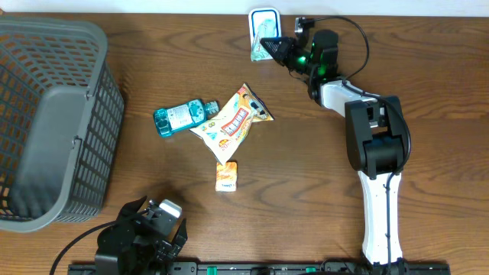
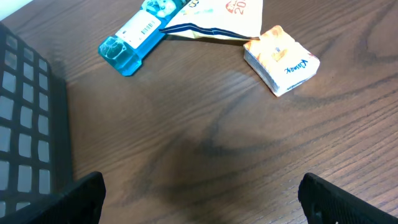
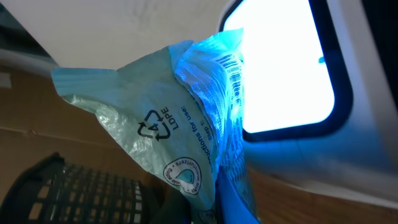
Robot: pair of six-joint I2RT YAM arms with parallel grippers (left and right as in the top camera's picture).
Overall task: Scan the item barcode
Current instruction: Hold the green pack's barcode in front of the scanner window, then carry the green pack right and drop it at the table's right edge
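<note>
The left claw (image 1: 157,218) gapes wide and empty at the table's near edge. Its own wrist view crops its fingers (image 2: 336,199) to dark corners. A basket (image 1: 53,114) stands far left, then come a blue bottle (image 1: 179,117), a snack bag (image 1: 233,122) and an orange carton (image 1: 226,176). The right claw (image 1: 276,49) is clamped tight on the green packet (image 3: 168,124), up by the scanner (image 1: 263,14). Only its wrist view shows the barcode (image 3: 231,67), seemingly turned towards the glowing window; its fingertips are hidden there.

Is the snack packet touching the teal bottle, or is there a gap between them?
Touching. The left wrist view shows the snack packet lying over one end of the teal bottle, with no gap; the overhead view agrees.
</note>
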